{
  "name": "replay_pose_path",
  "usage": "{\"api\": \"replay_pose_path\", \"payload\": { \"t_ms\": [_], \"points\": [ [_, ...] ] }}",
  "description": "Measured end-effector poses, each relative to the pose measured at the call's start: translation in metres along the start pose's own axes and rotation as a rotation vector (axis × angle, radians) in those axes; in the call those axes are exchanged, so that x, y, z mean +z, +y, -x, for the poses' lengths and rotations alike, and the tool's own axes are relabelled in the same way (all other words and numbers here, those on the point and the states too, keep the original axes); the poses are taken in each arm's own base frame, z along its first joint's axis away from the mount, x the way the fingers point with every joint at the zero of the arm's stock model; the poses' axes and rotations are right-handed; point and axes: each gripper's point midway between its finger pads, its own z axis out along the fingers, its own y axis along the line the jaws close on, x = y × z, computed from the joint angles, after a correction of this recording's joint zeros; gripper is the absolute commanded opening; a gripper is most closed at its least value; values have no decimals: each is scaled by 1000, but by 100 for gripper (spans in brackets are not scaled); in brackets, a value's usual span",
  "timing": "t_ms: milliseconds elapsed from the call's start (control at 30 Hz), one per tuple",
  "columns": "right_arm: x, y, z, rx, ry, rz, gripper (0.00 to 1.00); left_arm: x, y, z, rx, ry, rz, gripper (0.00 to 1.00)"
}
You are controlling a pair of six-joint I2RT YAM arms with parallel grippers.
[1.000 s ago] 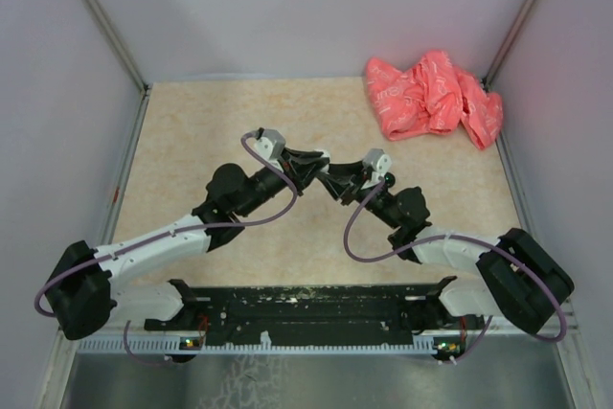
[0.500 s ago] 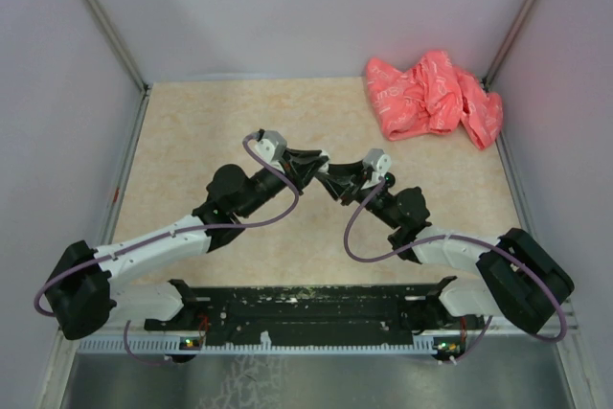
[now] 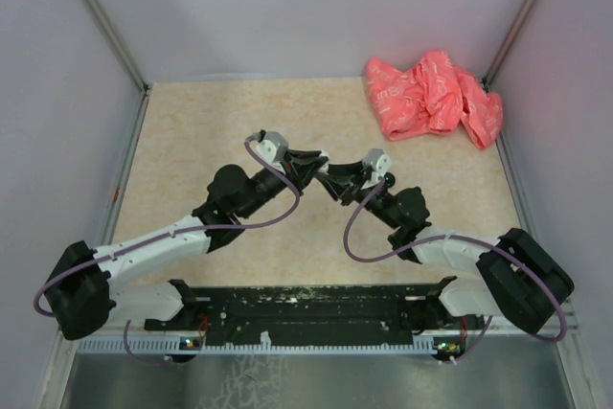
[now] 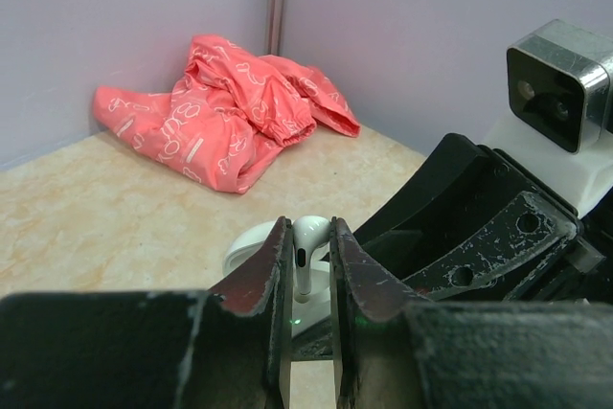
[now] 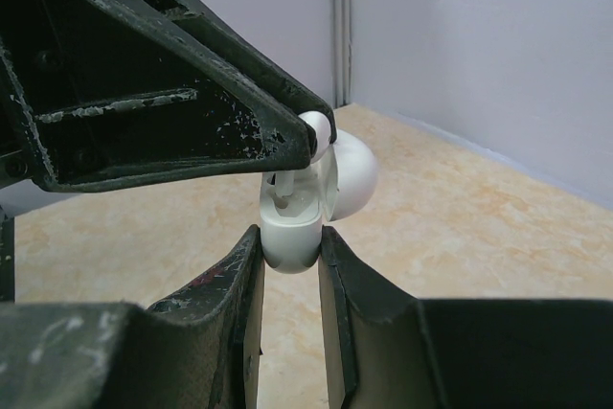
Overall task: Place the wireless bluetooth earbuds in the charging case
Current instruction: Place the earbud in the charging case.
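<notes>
While left claw (image 4: 308, 235) pinches white earbud (image 4: 307, 261), right claw (image 5: 287, 248) grips half-hidden case (image 5: 347, 179).

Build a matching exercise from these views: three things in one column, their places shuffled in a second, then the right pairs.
Things
1. white earbud
2. charging case
3. pink cloth

Places
A. bunched in the far right corner
B. pinched in the left hand
C. gripped in the right hand, lid open

Pairs: 1-B, 2-C, 3-A
</notes>
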Motion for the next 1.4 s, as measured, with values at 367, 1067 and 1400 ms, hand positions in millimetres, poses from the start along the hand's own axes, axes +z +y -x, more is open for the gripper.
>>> {"api": "replay_pose_path", "payload": {
  "t_ms": [367, 1067, 1400],
  "points": [
    [0, -2, -1, -7, 3, -12, 0, -2, 1, -9, 20, 38, 6, 21],
    [0, -2, -2, -7, 6, -12, 0, -5, -1, -12, 22, 59, 7, 52],
    [0, -2, 3, -12, -13, -10, 0, -13, -4, 0, -1, 65, 9, 63]
  ]
}}
